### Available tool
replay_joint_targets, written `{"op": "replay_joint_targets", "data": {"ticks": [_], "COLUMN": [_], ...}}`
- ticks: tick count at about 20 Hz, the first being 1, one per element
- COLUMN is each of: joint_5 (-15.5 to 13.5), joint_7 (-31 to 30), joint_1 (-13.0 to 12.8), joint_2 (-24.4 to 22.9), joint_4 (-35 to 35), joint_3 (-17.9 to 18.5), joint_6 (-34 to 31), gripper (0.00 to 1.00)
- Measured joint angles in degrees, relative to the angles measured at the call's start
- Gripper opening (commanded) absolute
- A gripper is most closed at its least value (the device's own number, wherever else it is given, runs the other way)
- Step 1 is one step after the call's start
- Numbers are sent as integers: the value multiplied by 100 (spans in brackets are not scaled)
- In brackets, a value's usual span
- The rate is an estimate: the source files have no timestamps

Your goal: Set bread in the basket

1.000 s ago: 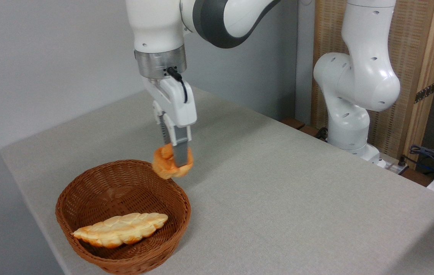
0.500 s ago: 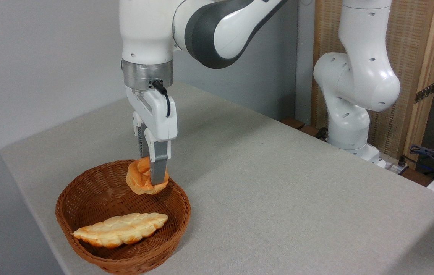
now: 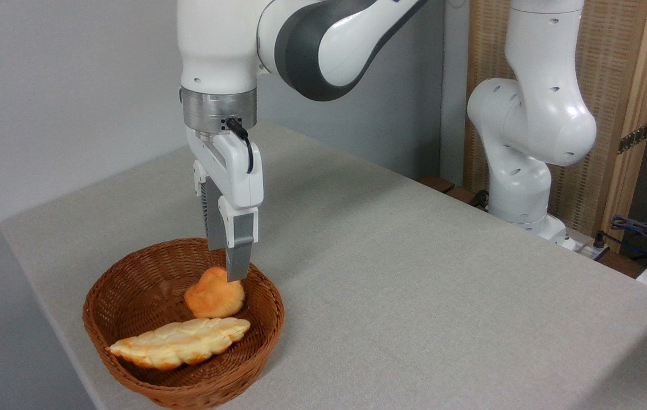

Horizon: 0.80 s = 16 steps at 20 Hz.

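Note:
The bread, a small golden-orange bun, lies inside the brown wicker basket, toward its back. It rests just behind a long pale braided loaf that lies across the basket's front. My gripper hangs straight down over the basket, directly above the bun. Its grey fingers stand apart and hold nothing; the nearer fingertip ends just at the bun's top edge.
The basket sits near the front left corner of the grey table, close to the table's edge. The arm's white base stands at the far right side, with cables beyond it.
The gripper carried the bun leftward from beside the rim to over the basket, then opened. The bun dropped out of the fingers and now lies in the basket.

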Motion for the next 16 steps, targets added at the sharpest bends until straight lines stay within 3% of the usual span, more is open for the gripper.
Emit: {"op": "replay_joint_targets", "data": {"ticks": [9,16], "joint_5": [0,0], "joint_7": [-33,-447], "joint_1": [7,7], "joint_2": [-139,-376], "joint_4": [28,384], "joint_3": [232,435], "joint_6": [-51,-1292], "gripper": [100,100]}}
